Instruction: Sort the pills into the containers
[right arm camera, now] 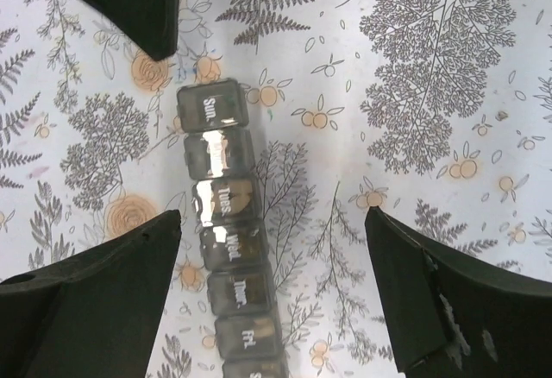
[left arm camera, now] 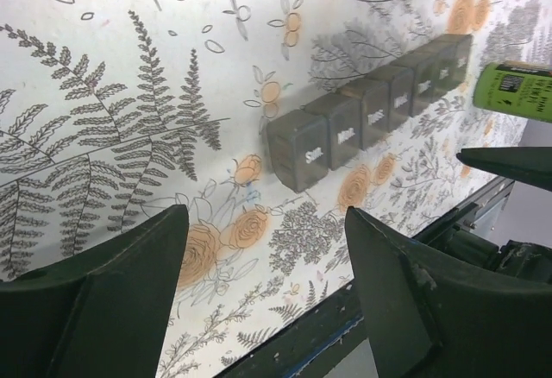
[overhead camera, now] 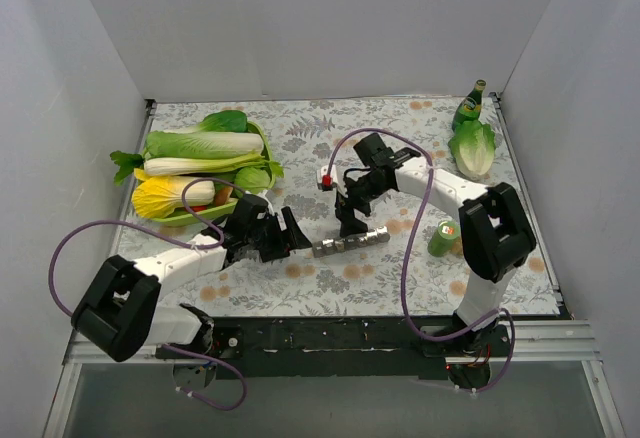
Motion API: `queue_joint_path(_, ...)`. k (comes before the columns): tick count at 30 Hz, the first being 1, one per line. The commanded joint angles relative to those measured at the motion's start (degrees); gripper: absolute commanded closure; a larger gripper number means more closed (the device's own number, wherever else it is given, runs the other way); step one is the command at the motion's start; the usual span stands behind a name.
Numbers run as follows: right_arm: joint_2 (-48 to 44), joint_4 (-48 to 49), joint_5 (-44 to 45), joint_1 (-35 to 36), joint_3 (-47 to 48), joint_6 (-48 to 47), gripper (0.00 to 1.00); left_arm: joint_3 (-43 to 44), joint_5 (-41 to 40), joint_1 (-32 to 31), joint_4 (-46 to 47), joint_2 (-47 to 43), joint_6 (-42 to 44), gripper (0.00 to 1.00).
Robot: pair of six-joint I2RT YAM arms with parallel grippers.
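Your L pincer (left arm camera: 263,216) & R pincer (right arm camera: 272,218) are both released; approach step. The containers (right arm camera: 226,223) sit just ahead of L, below R; next prob. pop one open.

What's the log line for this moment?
left gripper: open, facing pill organizer | right gripper: open, over pill organizer | lids appear shut

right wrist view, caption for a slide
Open right gripper poised over the grey weekly pill organizer on the floral tablecloth.

Right end effector (right arm camera: 272,216) agape — containers (right arm camera: 228,248) beyond fingertips
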Motion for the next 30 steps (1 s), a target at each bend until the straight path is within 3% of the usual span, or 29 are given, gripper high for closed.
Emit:
queue_joint_path(1, -6.50, 0.17, -1.08, -0.42, -5.34, -7.80, 0.05, -0.81, -2.54, 0.13, -3.31, -7.12, 1.53, 0.26)
queue_joint_path(7, -14.15, 5.86, -3.46, -1.82, -15.89, -17.30, 0.05, -2.75, -3.59, 0.13, -3.13, -16.35, 6.10, 0.20)
queue_joint_path(12, -18.02, 10.01, 2.17, -2.44, -21.53, -22.66, 0.04, -3.63, -5.70, 0.47, -2.87, -23.20, 9.70, 0.02)
queue_joint_path(20, -18.55, 13.52, 6.91, -3.50, -25.84, -27.23, 0.04, -1.17, -9.22, 0.57, -4.80, -30.58, 20.76, 0.02)
queue_joint_path(23, -17.50, 13.80, 8.23, -3.50, -26.55, -28.72, 0.04, -1.87, -4.06, 0.57, -1.91, -33.22, 28.93, 0.02)
queue_joint_path(26, -15.92, 13.44, 8.85, -3.50, -25.85, -29.08, 0.05, -4.23, 7.10, 0.56, 3.27, -35.25, 38.16, 0.02)
queue_joint_path(30, -14.51, 14.32, 10.61, -3.50, -25.49, -28.21, 0.07, -4.68, 12.74, 0.56, 3.90, -34.99, 46.25, 0.02)
